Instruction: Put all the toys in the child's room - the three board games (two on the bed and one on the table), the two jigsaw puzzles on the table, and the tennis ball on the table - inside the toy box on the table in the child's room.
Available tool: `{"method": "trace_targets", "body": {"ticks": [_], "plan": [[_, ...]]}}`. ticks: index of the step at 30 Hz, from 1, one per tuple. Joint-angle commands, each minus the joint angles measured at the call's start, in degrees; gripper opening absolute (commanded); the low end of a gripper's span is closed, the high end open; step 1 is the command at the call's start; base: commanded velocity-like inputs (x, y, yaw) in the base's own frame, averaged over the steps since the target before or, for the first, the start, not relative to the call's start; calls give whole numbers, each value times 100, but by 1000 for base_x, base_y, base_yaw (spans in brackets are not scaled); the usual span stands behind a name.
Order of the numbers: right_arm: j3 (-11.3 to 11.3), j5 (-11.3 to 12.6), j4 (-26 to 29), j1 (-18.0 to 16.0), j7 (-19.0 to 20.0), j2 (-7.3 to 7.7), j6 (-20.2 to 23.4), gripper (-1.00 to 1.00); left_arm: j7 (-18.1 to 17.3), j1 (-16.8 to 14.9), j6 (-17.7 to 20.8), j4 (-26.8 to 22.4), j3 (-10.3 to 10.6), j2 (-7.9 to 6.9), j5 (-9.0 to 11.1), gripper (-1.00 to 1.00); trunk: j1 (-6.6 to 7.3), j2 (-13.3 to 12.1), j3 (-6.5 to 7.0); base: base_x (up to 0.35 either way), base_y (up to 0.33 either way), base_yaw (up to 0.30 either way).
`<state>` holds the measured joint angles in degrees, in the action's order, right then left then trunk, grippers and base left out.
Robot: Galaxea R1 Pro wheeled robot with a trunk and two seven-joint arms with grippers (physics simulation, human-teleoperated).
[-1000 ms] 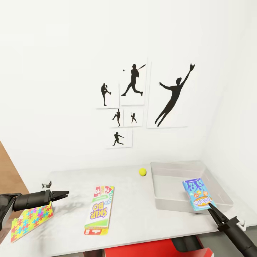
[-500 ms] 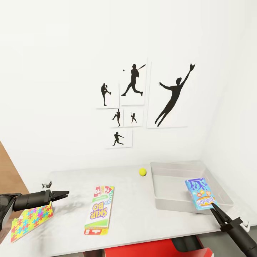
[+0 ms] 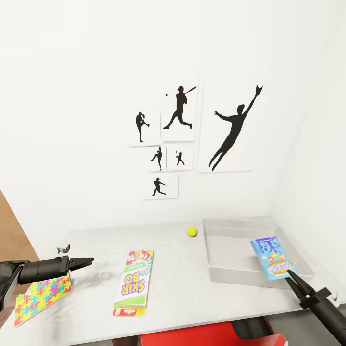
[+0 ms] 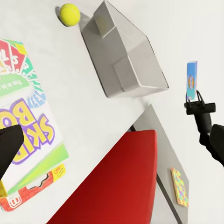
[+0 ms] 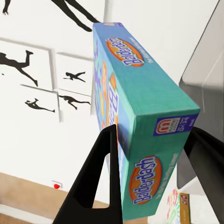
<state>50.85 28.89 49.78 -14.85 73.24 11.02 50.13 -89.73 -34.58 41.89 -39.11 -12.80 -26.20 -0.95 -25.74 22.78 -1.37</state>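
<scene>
The light-grey toy box (image 3: 214, 269) stands at the table's (image 3: 96, 240) right end. My right gripper (image 3: 290, 274) is shut on the lower end of the light-blue board game (image 3: 271, 258), which hangs tilted over the box's near right corner; the right wrist view shows its fingers (image 5: 100, 158) clamping the board game's (image 5: 140, 107) faces. The tennis ball (image 3: 192, 231) rests just left of the toy box. The Skip-Bo board game (image 3: 134, 282) lies flat mid-table. A jigsaw puzzle (image 3: 42, 295) lies at the near left, under my left gripper (image 3: 88, 262), whose fingers are open and hold nothing.
A red chair (image 3: 202, 336) sits under the table's near edge. White walls close in behind and on the right, with black silhouette pictures (image 3: 192, 129). A brown door (image 3: 12, 240) is at the left. A small colourful board (image 4: 179, 186) lies on the lower dark-grey section.
My right gripper has carried the light-blue board game a little to the right and up over the toy box. The left arm has not moved.
</scene>
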Motion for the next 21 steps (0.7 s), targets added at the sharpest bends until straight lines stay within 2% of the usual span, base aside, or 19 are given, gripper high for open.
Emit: {"method": "trace_targets", "body": {"ticks": [1,7,16,21], "plan": [[5,7,-2,-7,5,15,36,-100,-27,-5,59,-1,-3,0,-11,100,-4,14,-14,0,0,0],[4,8,-3,-60,-178,51,104,-100,-27,-5,57,-1,-3,0,-11,100,-4,14,-14,0,0,0],[4,46,-7,-96,-919,58,130,-100,-27,-5,55,-1,-3,-8,-11,100,-4,14,-14,0,0,0],[4,45,-19,-97,-1186,57,77,-100,-27,-5,49,-1,-3,-1,-11,100,-4,14,-14,0,0,0]]}}
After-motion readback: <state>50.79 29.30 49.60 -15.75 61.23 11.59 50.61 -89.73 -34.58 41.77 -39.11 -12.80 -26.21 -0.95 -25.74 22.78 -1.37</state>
